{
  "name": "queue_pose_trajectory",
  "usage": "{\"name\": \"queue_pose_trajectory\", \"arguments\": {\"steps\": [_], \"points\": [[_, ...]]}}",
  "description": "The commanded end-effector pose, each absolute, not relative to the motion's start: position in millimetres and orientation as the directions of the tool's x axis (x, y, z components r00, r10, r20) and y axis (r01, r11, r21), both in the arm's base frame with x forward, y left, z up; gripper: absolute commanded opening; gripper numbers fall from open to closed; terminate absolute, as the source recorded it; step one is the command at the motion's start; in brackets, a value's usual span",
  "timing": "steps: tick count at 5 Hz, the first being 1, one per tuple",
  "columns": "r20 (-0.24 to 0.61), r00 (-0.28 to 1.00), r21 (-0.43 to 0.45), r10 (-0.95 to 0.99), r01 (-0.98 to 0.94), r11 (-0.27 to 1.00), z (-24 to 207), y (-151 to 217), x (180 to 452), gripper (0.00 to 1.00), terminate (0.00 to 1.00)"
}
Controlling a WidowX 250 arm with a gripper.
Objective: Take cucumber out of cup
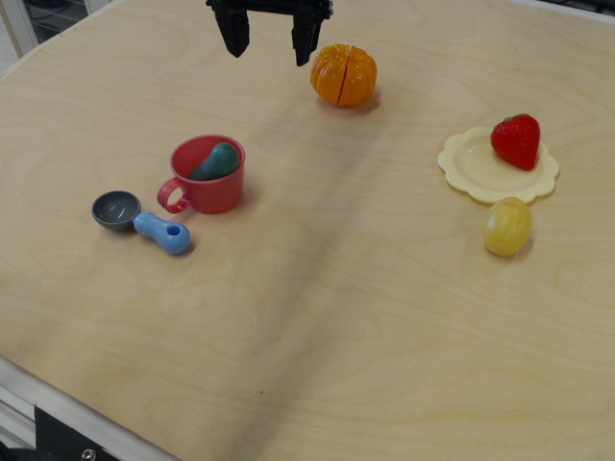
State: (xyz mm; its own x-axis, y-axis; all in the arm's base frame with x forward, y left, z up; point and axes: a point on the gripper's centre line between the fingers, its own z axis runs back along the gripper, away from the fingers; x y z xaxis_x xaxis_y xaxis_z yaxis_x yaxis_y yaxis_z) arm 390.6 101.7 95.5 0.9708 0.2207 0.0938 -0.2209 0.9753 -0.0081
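Observation:
The red cup [208,179] stands upright on the wooden table, left of centre, its loop handle pointing left. The teal-green cucumber [217,160] leans inside it, its upper end poking above the rim toward the right. My black gripper [270,46] hangs at the top edge of the view, above and behind the cup, well apart from it. Its two fingers are spread apart and nothing is between them.
A grey scoop with a light-blue handle [144,221] lies just left and in front of the cup. An orange toy [343,75] sits right of the gripper. A strawberry [516,140] rests on a cream plate [471,168], with a yellow lemon [506,227] in front.

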Motion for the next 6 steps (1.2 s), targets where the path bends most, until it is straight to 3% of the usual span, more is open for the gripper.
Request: {"name": "queue_pose_trajectory", "arguments": {"steps": [1, 2, 4, 5, 6], "points": [[0.094, 0.971, -0.008, 0.221, -0.221, 0.975, 95.5, 101.7, 390.6, 1.00, 0.00], [0.139, 0.915, 0.058, 0.378, -0.388, 0.920, 103.3, 90.2, 361.1, 1.00, 0.00], [0.144, 0.852, 0.176, 0.502, -0.522, 0.835, 105.2, 68.1, 314.9, 1.00, 0.00], [0.078, 0.771, 0.156, 0.632, -0.636, 0.756, 98.5, 62.6, 304.3, 1.00, 0.00], [0.033, 0.764, 0.173, 0.644, -0.639, 0.750, 88.0, 70.3, 302.5, 1.00, 0.00]]}}
